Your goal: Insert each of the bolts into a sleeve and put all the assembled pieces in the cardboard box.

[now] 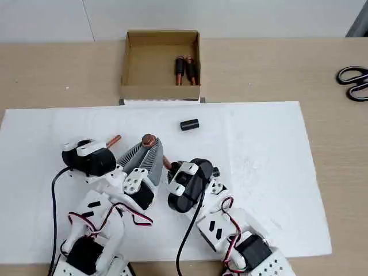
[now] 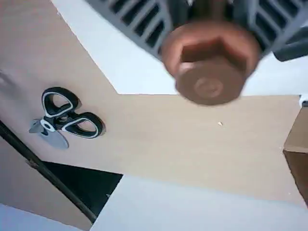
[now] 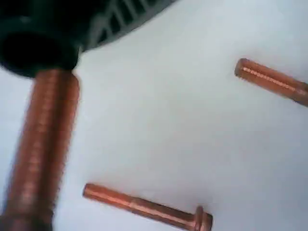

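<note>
Finding both arms folded low over the paper [image 1: 259, 167], rising from the near edge and leaning inward toward each other. Logging left gripper [image 1: 148, 144] aimed at the far side, clamped narrow on bolt [image 1: 148, 140] just under the head. Logging right gripper [image 1: 173, 168] angled in from the right, just beside the left one's base, closed on sleeve [image 3: 31, 45].

Tracing bolt's long axis: head toward the far left, facing the left wrist camera; threaded shank slanting near-right toward the right gripper. Seeing in the right wrist view the shank's tip meeting sleeve's mouth, in line with it; failing to tell how deep.

Placing spare sleeve [image 1: 189, 124] on paper, lying on its side, axis running left-right, between the grippers and box [image 1: 161, 91], apart from both. Counting two spare bolts [image 3: 144, 208] [image 3: 274, 83] lying flat on paper near the right gripper, apart from each other, not parallel. Spotting half-hidden bolt [image 1: 113, 141] poking out from under the left arm's black housing, slanting far-right.

Locating box at far edge of paper, open upward, holding two assembled pieces [image 1: 187, 70] side by side by its right wall, axes running far-near. Noting bare paper to the right of arms and between spare sleeve and box front. Noting scissors [image 1: 352, 83] on table [image 1: 57, 69] at far right, well apart from the work.
</note>
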Robot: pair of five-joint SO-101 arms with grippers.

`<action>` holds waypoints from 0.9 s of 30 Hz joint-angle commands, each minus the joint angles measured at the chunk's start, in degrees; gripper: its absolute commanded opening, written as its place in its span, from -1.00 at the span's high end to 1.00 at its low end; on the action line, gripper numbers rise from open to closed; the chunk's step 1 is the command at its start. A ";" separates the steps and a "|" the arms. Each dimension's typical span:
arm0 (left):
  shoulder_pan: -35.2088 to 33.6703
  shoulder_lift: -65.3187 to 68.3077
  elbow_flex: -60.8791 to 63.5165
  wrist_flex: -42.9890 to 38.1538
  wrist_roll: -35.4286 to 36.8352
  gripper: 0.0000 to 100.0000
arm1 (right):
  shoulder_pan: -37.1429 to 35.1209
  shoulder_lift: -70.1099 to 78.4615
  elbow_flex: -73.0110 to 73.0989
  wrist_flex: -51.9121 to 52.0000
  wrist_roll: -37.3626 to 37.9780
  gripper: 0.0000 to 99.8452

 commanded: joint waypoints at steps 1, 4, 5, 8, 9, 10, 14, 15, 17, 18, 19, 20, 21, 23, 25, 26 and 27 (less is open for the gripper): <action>0.88 -0.53 0.40 -1.32 0.44 0.99 | -1.54 -0.84 0.88 -1.89 0.53 1.00; 2.90 -0.53 0.40 -1.41 0.44 0.99 | -2.42 -0.84 0.88 -1.89 0.53 1.00; 3.34 -0.53 0.40 -1.41 0.44 0.99 | -2.51 -0.84 0.88 -1.89 0.53 1.00; 3.69 -0.53 0.40 -1.41 0.44 0.99 | -2.51 -0.84 0.88 -1.89 0.53 1.00; 3.69 -0.53 0.40 -1.32 0.44 0.99 | -2.51 -0.84 0.88 -1.89 0.53 1.00; 3.69 -0.53 0.40 -1.23 0.44 0.99 | -2.42 -0.84 0.88 -1.89 0.53 1.00; 3.60 -0.53 0.04 0.70 0.18 0.99 | -2.33 -0.84 0.88 -1.98 0.53 1.00; 3.69 -0.53 -0.22 1.76 0.18 0.99 | -2.33 -0.84 0.79 -2.42 0.62 1.00; 3.87 -0.53 -1.19 4.57 0.18 0.99 | -2.33 -0.84 0.35 -3.82 0.62 1.00; 4.04 -0.53 -1.63 5.80 0.18 0.99 | -2.24 -0.84 0.35 -4.18 0.62 1.00; 4.48 -0.53 -2.24 7.03 0.18 0.99 | -2.24 -0.84 0.35 -4.18 0.62 1.00; 4.92 -0.53 -2.77 8.35 0.09 0.99 | -2.24 -0.84 0.35 -4.00 0.62 1.00; 5.63 -0.53 -3.12 9.32 0.09 0.99 | -2.24 -0.84 0.35 -4.00 0.62 1.00; 7.03 -0.53 -3.21 10.55 -0.18 0.99 | -2.24 -0.84 0.35 -4.18 0.62 1.00; 7.91 -0.53 -3.03 11.08 -1.67 0.99 | -2.24 -0.84 0.35 -4.18 0.62 1.00; 8.00 -0.53 -3.03 11.08 -2.20 0.99 | -2.24 -0.84 0.35 -4.18 0.62 1.00; 8.09 -0.53 -2.86 11.08 -2.37 0.99 | -2.24 -0.84 0.35 -4.18 0.62 1.00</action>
